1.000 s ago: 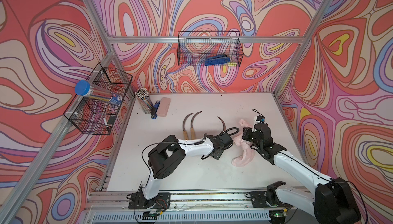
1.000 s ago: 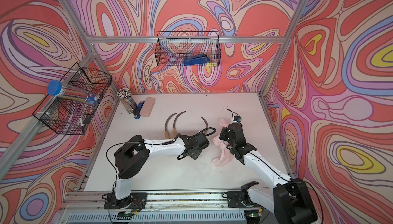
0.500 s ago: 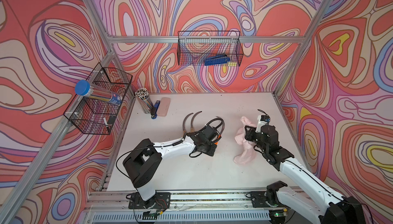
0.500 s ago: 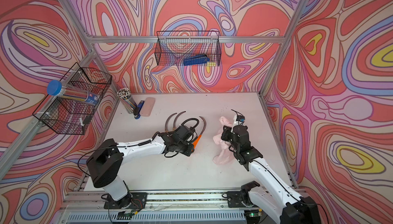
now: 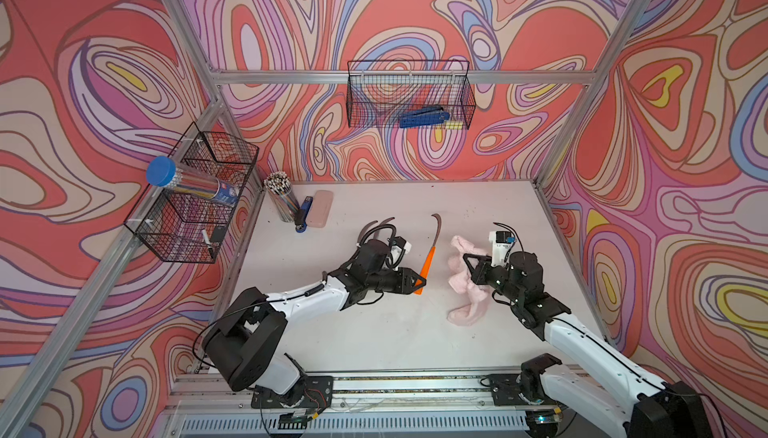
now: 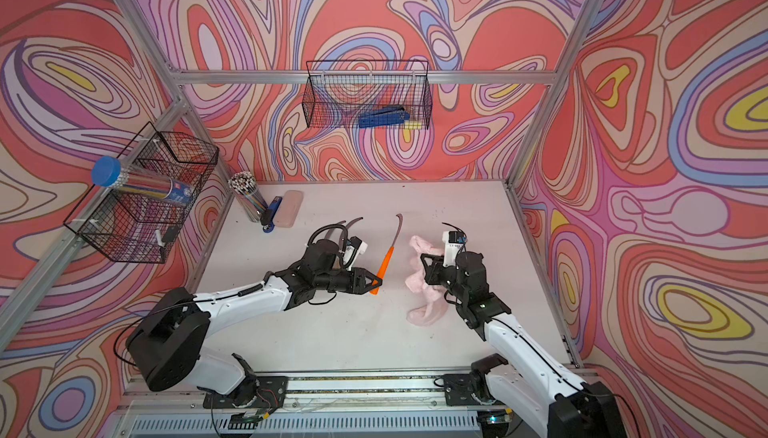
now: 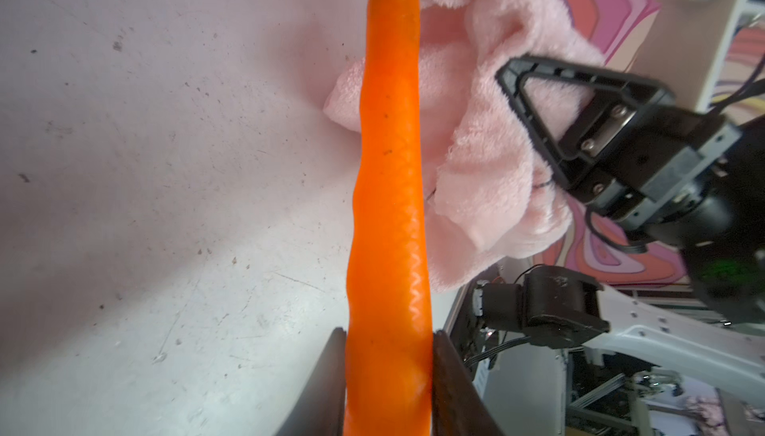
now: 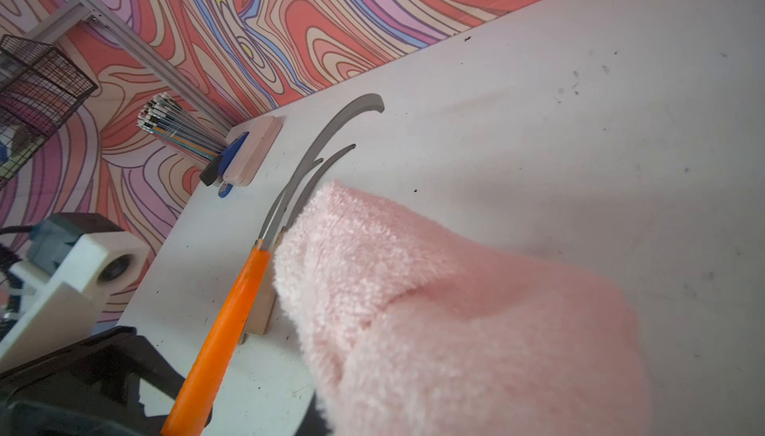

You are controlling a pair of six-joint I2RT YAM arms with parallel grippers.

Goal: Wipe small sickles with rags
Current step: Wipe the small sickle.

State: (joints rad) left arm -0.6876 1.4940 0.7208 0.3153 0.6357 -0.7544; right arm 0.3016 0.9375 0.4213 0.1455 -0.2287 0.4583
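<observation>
Sickle [image 5: 429, 259] swung back beside rag [image 5: 465, 315], left fingers [image 7: 327, 392] gripping orange handle

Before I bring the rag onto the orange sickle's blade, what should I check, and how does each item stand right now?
1. Left fingers shut on the orange sickle handle: ok.
2. Right fingers gripping the pink rag: ok.
3. Rag against the blade: not ok, a gap shows in both top views.
4. Blade lifted off the table: ok.
5. Wooden-handled sickles out of the path: ok, they lie beyond the left arm.
</observation>
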